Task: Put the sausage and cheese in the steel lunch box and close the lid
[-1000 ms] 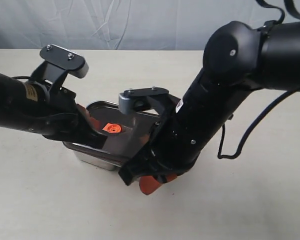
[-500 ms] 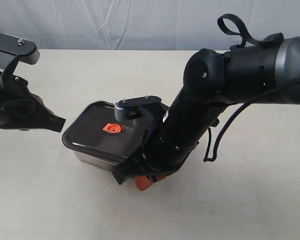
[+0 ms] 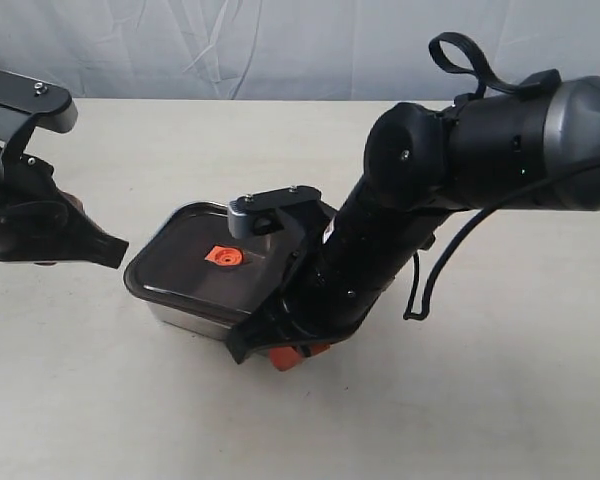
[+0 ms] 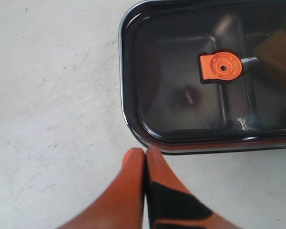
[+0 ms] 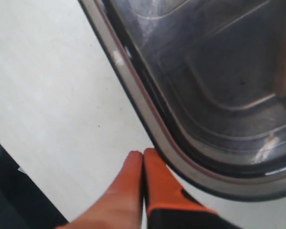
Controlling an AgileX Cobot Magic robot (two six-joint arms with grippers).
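Note:
The dark translucent lid (image 3: 185, 268) lies flat on the steel lunch box (image 3: 185, 318), its orange valve tab (image 3: 223, 256) facing up. Through the lid (image 4: 181, 109) a yellow-brown cheese (image 4: 278, 55) shows dimly beside the divider. I cannot make out the sausage under the dark lid. My left gripper (image 3: 118, 250) is shut and holds nothing; its tips (image 4: 144, 153) rest just off the box's end. My right gripper (image 3: 288, 358) is also shut with nothing in it, its fingertips (image 5: 142, 156) against the box's rim (image 5: 133, 93) at the front corner.
The box stands on a pale tabletop (image 3: 100, 400) with a wrinkled grey backdrop (image 3: 230, 50) behind it. The right arm (image 3: 400, 230) leans over the box's right part, and a black cable (image 3: 430, 290) loops off it.
The left gripper has pulled back leftward off the lid and now stays beside the box. The right arm has swung lower, its shut tips settling at the box's front corner.

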